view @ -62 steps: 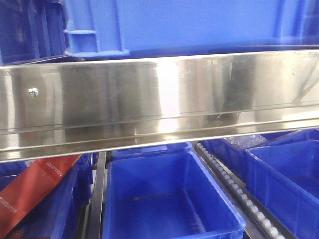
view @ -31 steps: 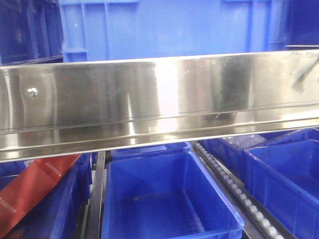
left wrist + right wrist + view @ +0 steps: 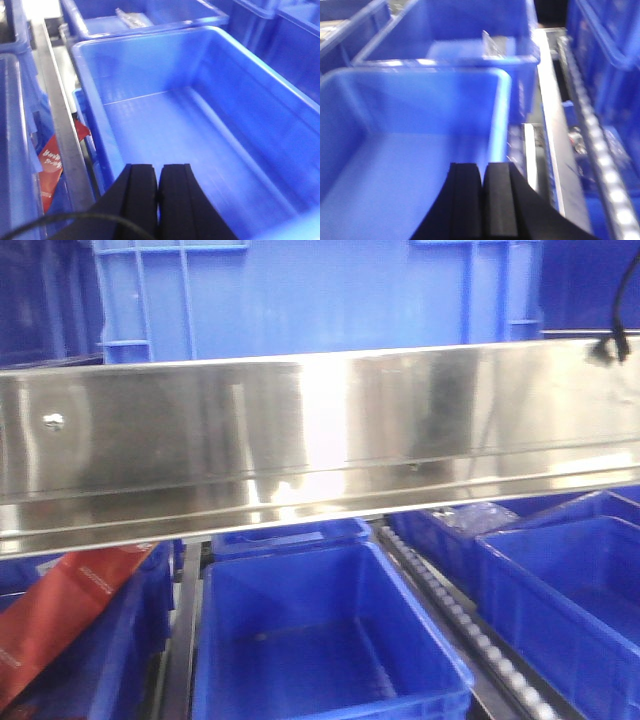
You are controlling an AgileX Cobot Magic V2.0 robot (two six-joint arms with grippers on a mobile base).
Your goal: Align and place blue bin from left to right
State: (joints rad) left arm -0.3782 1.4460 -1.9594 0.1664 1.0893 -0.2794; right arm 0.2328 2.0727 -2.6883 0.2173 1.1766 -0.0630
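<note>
An empty blue bin point(image 3: 190, 135) fills the left wrist view, and my left gripper point(image 3: 159, 172) is closed on its rim. The right wrist view shows the same blue bin point(image 3: 410, 150), with my right gripper point(image 3: 482, 172) closed on its rim. In the front view this blue bin point(image 3: 320, 640) is the large one above the steel shelf rail point(image 3: 320, 430). Neither gripper shows in the front view.
A second bin point(image 3: 150, 25) holding a clear bag stands right behind. A red packet point(image 3: 50, 170) lies in the left lane past a metal divider point(image 3: 57, 125). A roller track point(image 3: 600, 150) and further bins point(image 3: 570, 600) are on the right. Another blue bin point(image 3: 320, 300) sits below the rail.
The whole front view has slid a little to the left. The large crate above the rail has shifted left, and its bottom edge is now hidden behind the rail.
</note>
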